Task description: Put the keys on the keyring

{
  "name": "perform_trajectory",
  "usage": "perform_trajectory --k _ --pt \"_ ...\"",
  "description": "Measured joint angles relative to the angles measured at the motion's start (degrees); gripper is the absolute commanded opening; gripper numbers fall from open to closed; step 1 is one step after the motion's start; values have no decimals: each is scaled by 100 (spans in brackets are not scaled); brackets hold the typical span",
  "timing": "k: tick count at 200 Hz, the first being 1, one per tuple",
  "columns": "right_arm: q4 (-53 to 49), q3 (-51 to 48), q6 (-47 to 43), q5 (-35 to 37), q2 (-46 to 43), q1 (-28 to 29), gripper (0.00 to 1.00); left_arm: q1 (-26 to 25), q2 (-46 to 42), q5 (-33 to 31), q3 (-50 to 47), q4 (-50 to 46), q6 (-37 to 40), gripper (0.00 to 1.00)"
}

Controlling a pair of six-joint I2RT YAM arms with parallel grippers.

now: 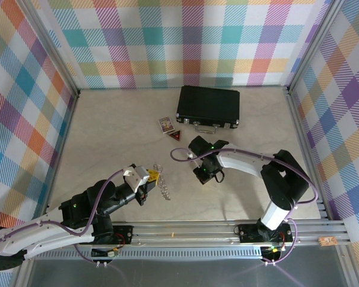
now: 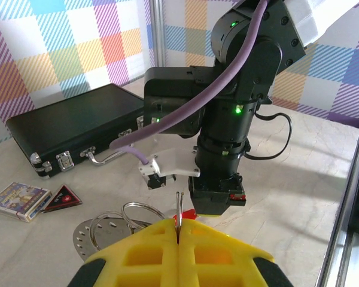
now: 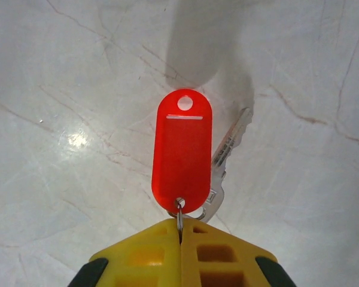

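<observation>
Left arm (image 1: 78, 209) and right arm (image 1: 275, 191) with glossy black joint housings and white link shells, purple cable (image 2: 191, 113) looping along each, small green lights (image 2: 237, 109) on the joints, yellow hollow-celled fingers (image 3: 149, 254) with black corners at six o'clock

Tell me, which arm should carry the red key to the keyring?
Right: the right end effector is shut on the red key by its small loop, ready to lift; the left end effector pinches a wire of the keyring, seemingly holding it steady.
</observation>
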Motion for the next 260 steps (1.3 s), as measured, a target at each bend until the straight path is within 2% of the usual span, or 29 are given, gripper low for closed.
perform_trajectory --k 59,124,149,186,214,260 --pt "310 -160 76 -887 -66 -87 3 0 0 107 0 -15 -2 0" --pt "483 -409 426 -1213 24 -103 5 0 24 149 0 -13 0 0" --pt "485 -409 487 -1193 26 -103 9 0 33 146 0 -11 0 0" --pt "463 -409 560 -1064 -2 -103 25 0 33 146 0 -13 0 0" --pt "343 -372 590 -973 -160 -107 32 0 33 146 0 -13 0 0" --pt "304 -280 619 -953 -205 -107 36 0 31 149 0 -13 0 0"
